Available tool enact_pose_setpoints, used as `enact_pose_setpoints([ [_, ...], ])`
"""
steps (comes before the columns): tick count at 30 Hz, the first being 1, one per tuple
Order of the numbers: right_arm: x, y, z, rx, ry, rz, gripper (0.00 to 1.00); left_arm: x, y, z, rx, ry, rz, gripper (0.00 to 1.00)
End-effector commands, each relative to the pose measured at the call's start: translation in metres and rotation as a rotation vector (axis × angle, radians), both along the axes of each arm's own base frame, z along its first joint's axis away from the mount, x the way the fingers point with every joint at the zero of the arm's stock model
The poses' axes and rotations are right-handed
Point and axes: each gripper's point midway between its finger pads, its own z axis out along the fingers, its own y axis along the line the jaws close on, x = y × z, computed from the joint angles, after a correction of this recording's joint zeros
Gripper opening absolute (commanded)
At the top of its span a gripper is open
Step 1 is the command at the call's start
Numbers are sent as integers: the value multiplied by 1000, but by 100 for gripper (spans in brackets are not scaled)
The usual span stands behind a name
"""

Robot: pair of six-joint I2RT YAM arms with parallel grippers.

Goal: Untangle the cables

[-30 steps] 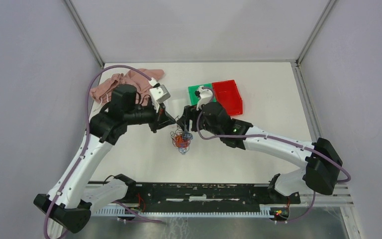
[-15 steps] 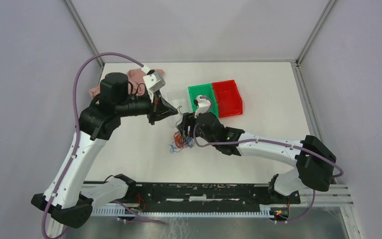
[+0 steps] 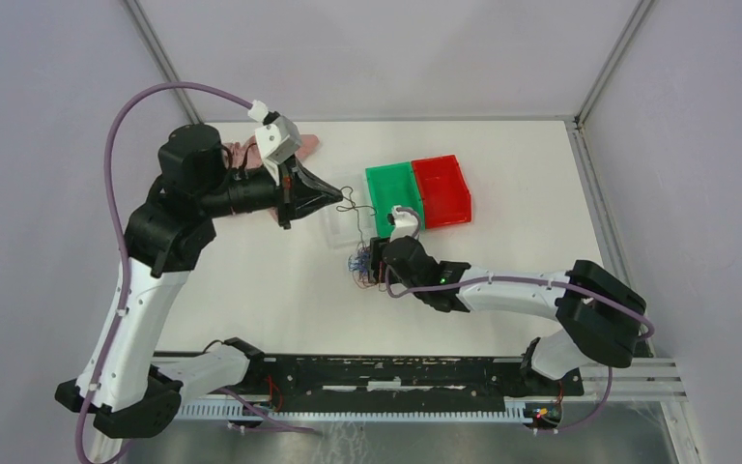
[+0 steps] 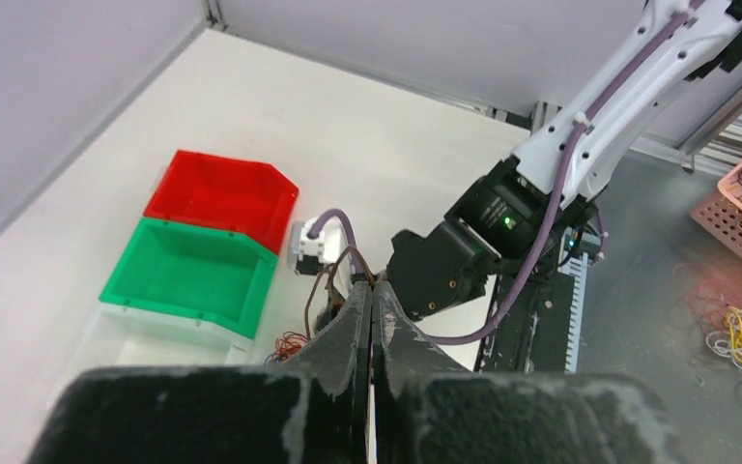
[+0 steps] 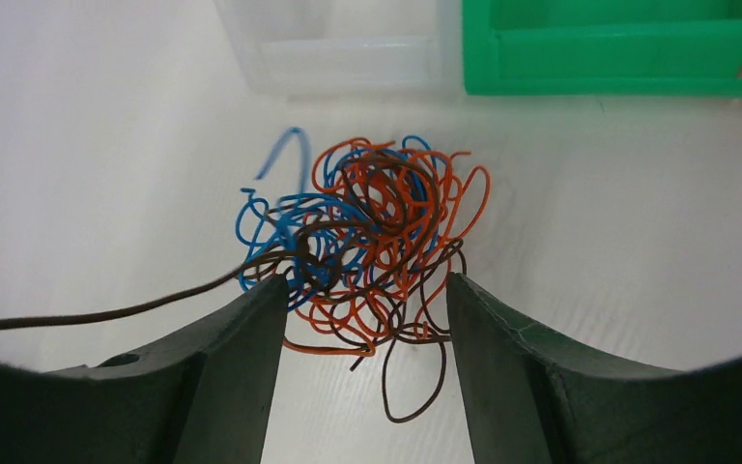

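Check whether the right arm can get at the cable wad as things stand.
Probably yes: the right gripper has open jaws flanking the cable wad, nothing between. One dark strand runs off to the shut left gripper.

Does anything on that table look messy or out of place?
Yes: the cables lie in one knotted wad near the bins, and a dark wire runs stretched from it up to the shut left gripper. A pink cloth lies crumpled far left.
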Motion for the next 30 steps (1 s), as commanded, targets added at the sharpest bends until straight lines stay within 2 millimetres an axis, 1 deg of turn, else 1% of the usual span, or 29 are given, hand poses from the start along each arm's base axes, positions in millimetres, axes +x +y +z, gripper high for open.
enact_pose_setpoints([
  [1, 2, -9, -11, -3, -2, -58, 67, -5, 2, 39, -57, -101, 3, 3],
  [6, -2, -18, -26, -27, 16, -72, 67, -8, 8, 73, -90, -192, 28, 3],
  [8, -3, -21, -26, -32, 19, -73, 66, -11, 10, 84, -104, -222, 27, 3],
  [10, -5, -25, -18, -26, 10, -68, 67, -12, 10, 89, -110, -233, 28, 3],
  [11, -7, -26, -11, -14, 1, -58, 67, -13, 11, 89, -110, -236, 30, 3],
  [15, -18, -36, 29, 61, -66, -3, 71, -14, 13, 89, -102, -267, 34, 3],
  [17, -23, -41, 45, 87, -97, 24, 72, -11, 16, 100, -123, -314, 57, 3],
  [19, -28, -41, 62, 99, -122, 71, 73, -13, 19, 113, -153, -363, 78, 3],
  [21, -34, -34, 81, 129, -153, 136, 74, -14, 21, 123, -176, -385, 88, 3],
  [22, -37, -28, 93, 156, -175, 180, 74, -15, 21, 126, -182, -391, 86, 3],
  [25, -52, -5, 131, 227, -259, 323, 77, -13, 19, 128, -187, -381, 82, 3],
  [27, -60, 7, 153, 250, -321, 395, 78, -11, 18, 128, -186, -376, 83, 3],
  [29, -59, 17, 173, 255, -373, 418, 79, -10, 17, 128, -185, -374, 82, 3],
  [30, -55, 20, 173, 240, -375, 410, 79, -10, 16, 129, -188, -374, 79, 3],
])
